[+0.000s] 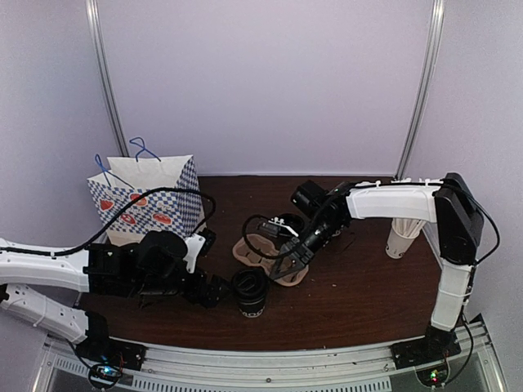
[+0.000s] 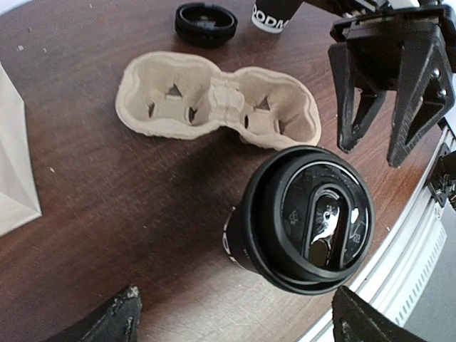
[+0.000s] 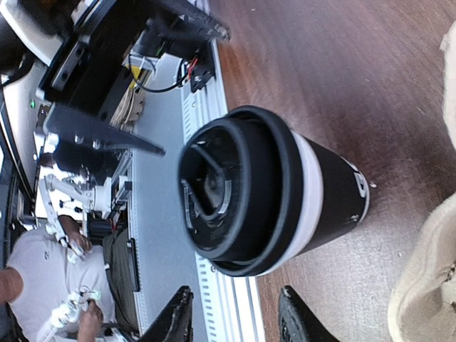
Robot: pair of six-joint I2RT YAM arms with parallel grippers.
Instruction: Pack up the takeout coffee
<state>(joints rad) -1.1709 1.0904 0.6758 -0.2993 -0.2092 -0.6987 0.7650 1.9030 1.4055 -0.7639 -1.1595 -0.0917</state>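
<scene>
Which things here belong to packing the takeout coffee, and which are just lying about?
Job: lidded black cup, pulp carrier, probably the checked paper bag.
Lying about: loose black lid, white cup at right.

On our table (image 1: 359, 278): checkered bag (image 1: 151, 200) centre left, pulp carrier (image 2: 214, 100) mid-frame, straw cup (image 1: 406, 235) far right, loose lid (image 2: 206, 23) behind carrier.

site: robot lab booth | cues: white partition panels (image 1: 261, 82), rail-edged table (image 1: 351, 302)
</scene>
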